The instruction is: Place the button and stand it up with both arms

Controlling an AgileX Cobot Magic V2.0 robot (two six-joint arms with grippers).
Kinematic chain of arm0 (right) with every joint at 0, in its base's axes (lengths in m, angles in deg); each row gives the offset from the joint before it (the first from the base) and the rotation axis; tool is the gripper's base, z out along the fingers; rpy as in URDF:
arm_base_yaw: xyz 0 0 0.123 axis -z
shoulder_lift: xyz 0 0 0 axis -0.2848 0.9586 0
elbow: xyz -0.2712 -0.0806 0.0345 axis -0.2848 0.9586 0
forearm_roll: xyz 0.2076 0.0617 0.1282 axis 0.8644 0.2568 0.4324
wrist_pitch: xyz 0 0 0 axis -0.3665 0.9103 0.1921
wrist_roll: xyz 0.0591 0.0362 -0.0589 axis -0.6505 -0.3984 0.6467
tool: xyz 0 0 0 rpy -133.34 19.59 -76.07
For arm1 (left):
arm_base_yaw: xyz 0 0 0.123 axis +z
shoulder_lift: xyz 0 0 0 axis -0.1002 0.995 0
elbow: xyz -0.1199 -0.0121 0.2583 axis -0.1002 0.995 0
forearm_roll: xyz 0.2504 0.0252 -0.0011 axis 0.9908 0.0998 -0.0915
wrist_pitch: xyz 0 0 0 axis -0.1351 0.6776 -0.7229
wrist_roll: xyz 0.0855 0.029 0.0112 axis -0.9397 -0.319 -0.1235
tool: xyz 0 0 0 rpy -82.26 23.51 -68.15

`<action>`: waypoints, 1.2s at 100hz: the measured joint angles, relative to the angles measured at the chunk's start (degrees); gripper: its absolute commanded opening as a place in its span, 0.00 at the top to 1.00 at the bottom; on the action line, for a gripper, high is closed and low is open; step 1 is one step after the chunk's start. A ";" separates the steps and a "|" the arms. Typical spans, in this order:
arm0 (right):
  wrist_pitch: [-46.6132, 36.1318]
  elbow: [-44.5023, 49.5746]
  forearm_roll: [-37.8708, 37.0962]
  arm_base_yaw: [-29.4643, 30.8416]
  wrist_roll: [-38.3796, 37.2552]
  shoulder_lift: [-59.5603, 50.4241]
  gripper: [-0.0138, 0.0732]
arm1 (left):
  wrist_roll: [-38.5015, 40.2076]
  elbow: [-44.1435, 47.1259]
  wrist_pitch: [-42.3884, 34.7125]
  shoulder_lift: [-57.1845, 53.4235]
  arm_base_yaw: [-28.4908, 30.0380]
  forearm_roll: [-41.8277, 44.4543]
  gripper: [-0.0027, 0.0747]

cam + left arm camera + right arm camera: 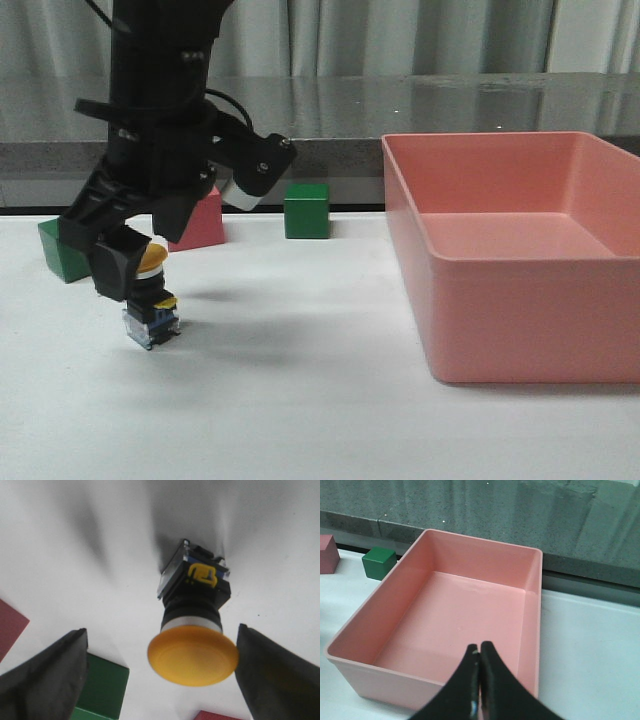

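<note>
The button [152, 305] has a yellow cap, a black body and a clear-blue base. It stands cap up on the white table at the left, leaning a little. My left gripper [140, 270] hangs right over it, open. In the left wrist view the button [195, 625] sits between the spread fingers [50, 680], nearer one of them. I cannot tell whether that finger touches the cap. My right gripper [480, 647] is shut on nothing, above the near wall of the pink bin [530, 580]. The right arm is out of the front view.
The large pink bin [520, 330] fills the right side of the table. A green cube [306, 210] and a pink-red cube [205, 225] stand behind the button. Another green cube [60, 250] stands at the far left. A dark ledge runs along the back.
</note>
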 measured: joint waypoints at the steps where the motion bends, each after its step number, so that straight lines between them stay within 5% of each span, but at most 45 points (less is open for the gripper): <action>1: 0.00 0.00 0.00 0.00 0.00 0.00 0.91 | -0.01 -0.12 0.16 0.00 0.00 0.00 0.21; 35: 0.00 0.00 0.00 0.00 0.00 0.00 0.91 | 1.30 -1.38 3.02 -6.28 0.00 -1.36 0.28; 45: 0.00 0.00 0.00 0.00 0.00 0.00 0.91 | 3.61 -1.38 3.30 -9.97 0.00 -1.49 0.44; 66: 0.00 0.00 0.00 0.00 0.00 0.00 0.91 | 14.06 -1.38 4.02 -17.49 0.00 -1.38 0.99; 91: 0.00 0.00 0.00 0.00 0.00 0.00 0.91 | 29.63 -1.38 1.56 -24.78 0.80 -2.69 0.99; 120: 0.00 0.00 0.00 0.00 0.00 0.00 0.91 | 38.67 6.39 -20.07 -35.51 6.35 -6.92 0.99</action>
